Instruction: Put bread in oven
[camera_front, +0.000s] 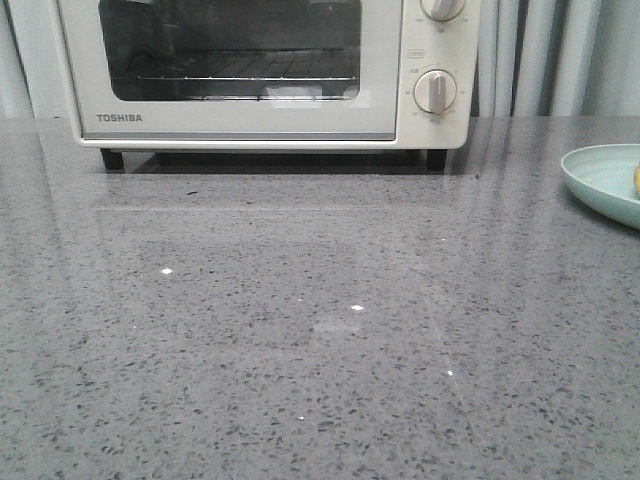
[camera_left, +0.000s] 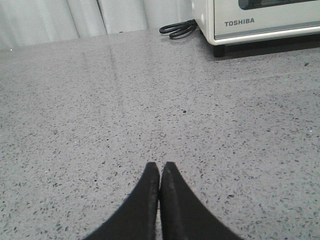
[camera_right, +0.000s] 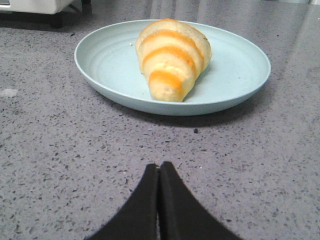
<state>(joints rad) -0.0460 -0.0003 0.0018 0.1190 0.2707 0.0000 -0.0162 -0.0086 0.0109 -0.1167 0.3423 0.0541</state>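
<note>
Bread is sitting on a pale blue-green plate at the table's right edge, ridged golden-orange crust, tapered end pointing at the right gripper. Nothing is being held yet: both the right and the left gripper are resting low over the speckled grey stone table, black fingers pressed together, empty. Oven, cream-white and glossy, is standing at the far side with its glass door up, so the next move probably calls for opening that door.
</note>
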